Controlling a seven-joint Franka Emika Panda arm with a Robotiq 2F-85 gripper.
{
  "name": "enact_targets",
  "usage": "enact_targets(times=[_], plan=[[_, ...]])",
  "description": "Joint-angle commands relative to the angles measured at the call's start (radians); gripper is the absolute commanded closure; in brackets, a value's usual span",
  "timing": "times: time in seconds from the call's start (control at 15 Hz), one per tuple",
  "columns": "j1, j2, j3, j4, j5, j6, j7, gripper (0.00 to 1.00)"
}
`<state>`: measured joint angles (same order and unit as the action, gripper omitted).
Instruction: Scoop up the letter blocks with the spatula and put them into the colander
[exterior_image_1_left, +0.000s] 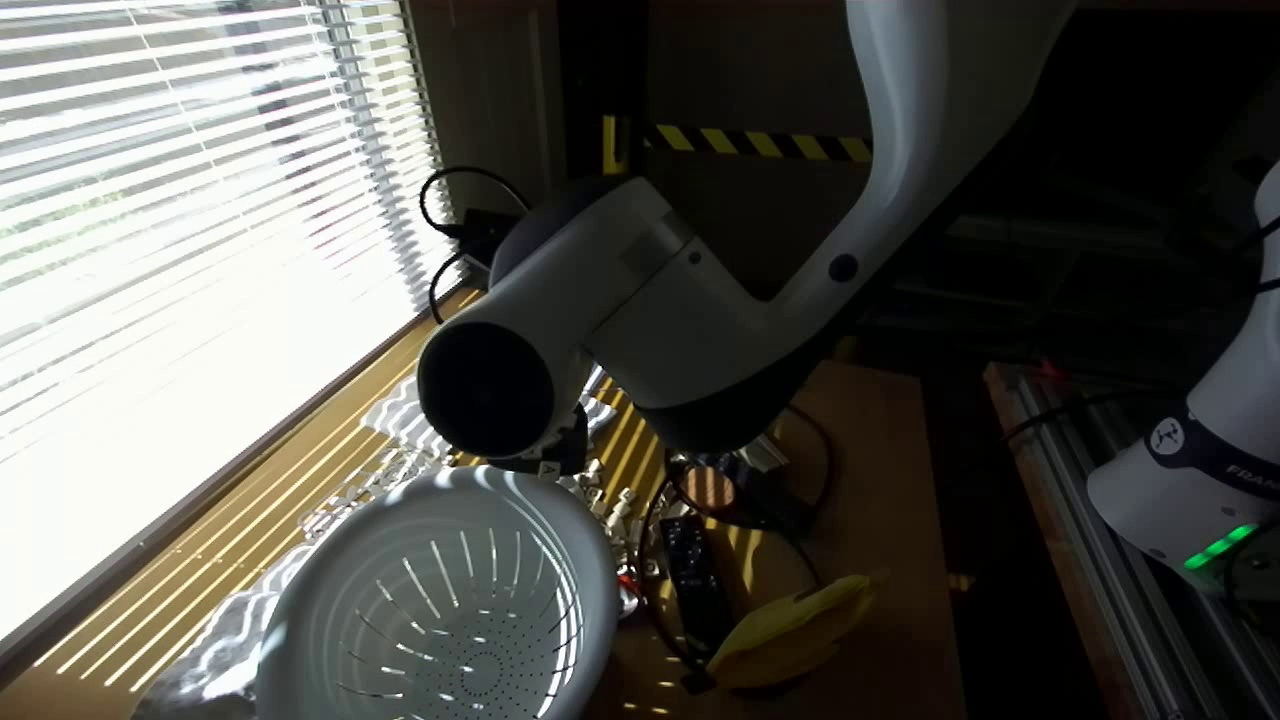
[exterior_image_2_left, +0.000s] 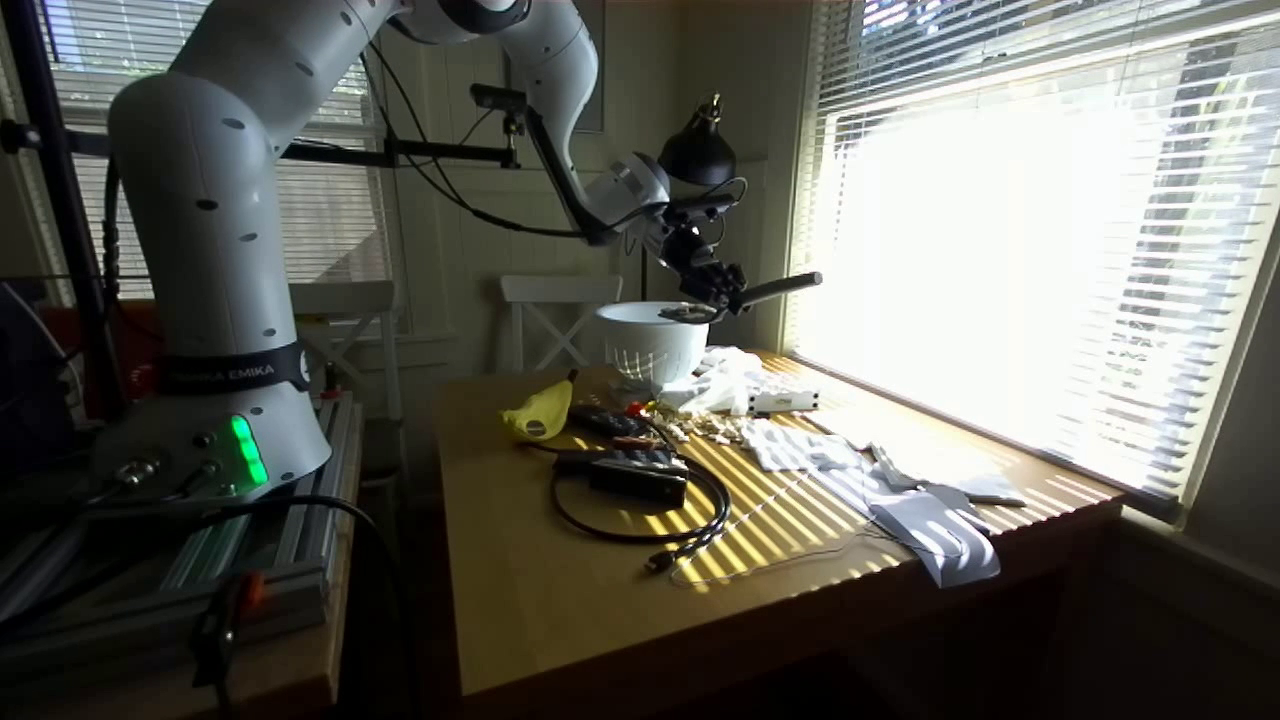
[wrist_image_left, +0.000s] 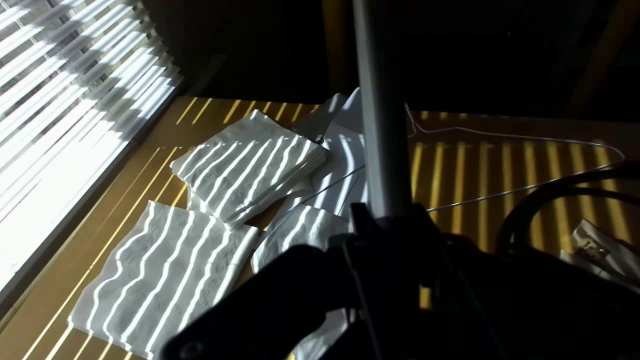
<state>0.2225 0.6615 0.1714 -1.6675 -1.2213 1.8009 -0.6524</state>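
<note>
On the counter (exterior_image_2_left: 560, 600) stands the colander (exterior_image_1_left: 440, 590); a low swing could knock it over. The spatula (exterior_image_2_left: 785, 288), pinched between the fingers (wrist_image_left: 295, 280), may roll or tilt — then onto the letter blocks (exterior_image_1_left: 618, 512) strewn alongside could drop the A block (exterior_image_1_left: 548, 469) near the colander's rim, if indeed it rides aboard.

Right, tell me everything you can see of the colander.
The colander is a big, deep white bowl, plastic by its look, with a broad rim, long slots fanning around its wall and small holes dotting the middle of its bottom. It stands upright on the table, beside the scattered letter blocks and crumpled white material; whether either touches it I can't tell. No blocks show in the visible part of its inside. In an exterior view the spatula head overlaps its rim, though contact is unclear.
</note>
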Motion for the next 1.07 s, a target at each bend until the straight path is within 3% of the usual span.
enact_targets(times=[0.0, 0.27, 0.67, 1.0], plan=[[0.027, 0.011, 0.012, 0.055, 0.037, -0.053, 0.005, 0.94], [0.064, 0.018, 0.021, 0.129, 0.038, -0.1, -0.004, 0.94], [0.162, 0.125, 0.024, 0.3, 0.02, -0.184, 0.013, 0.94], [0.263, 0.23, -0.019, 0.41, -0.08, -0.192, 0.222, 0.94]])
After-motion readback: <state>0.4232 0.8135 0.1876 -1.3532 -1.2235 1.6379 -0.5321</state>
